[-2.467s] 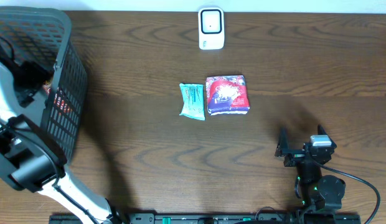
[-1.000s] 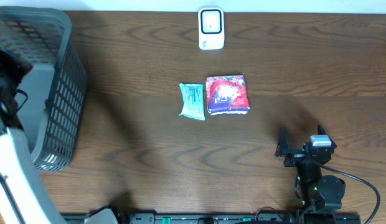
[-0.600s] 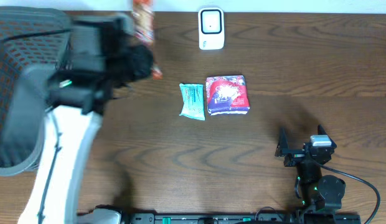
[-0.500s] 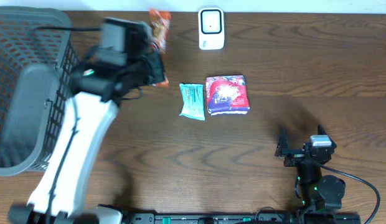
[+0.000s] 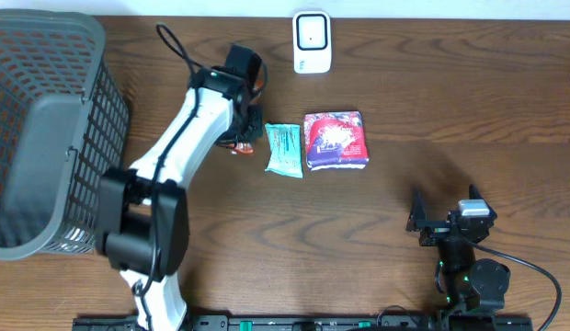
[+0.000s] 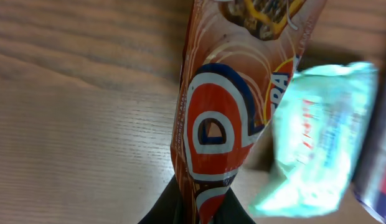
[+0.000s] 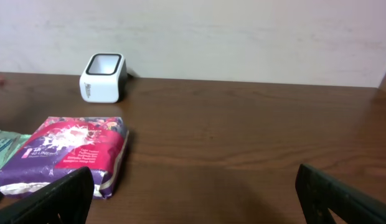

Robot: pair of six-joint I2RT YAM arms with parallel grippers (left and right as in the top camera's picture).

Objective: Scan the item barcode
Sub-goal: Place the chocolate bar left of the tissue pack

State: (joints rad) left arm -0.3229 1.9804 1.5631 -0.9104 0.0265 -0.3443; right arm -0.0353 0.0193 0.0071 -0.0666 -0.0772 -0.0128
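Observation:
My left gripper (image 5: 241, 133) (image 6: 202, 202) is shut on the lower end of an orange and red snack packet (image 6: 221, 124) (image 5: 240, 147). It holds the packet over the table, just left of a teal packet (image 5: 284, 149) (image 6: 317, 149). The white barcode scanner (image 5: 312, 41) (image 7: 103, 77) stands at the table's far edge, up and to the right of that gripper. A purple and red packet (image 5: 336, 140) (image 7: 75, 152) lies beside the teal one. My right gripper (image 5: 443, 221) (image 7: 193, 199) stands open and empty near the front right.
A grey mesh basket (image 5: 101, 138) stands at the left edge of the table. My left arm (image 5: 175, 156) stretches diagonally from the front left toward the scanner. Bare brown wood lies between the packets and my right gripper.
My left arm came up out of the basket with the orange snack packet and swung right, ending beside the teal packet below the scanner. The right arm has not moved.

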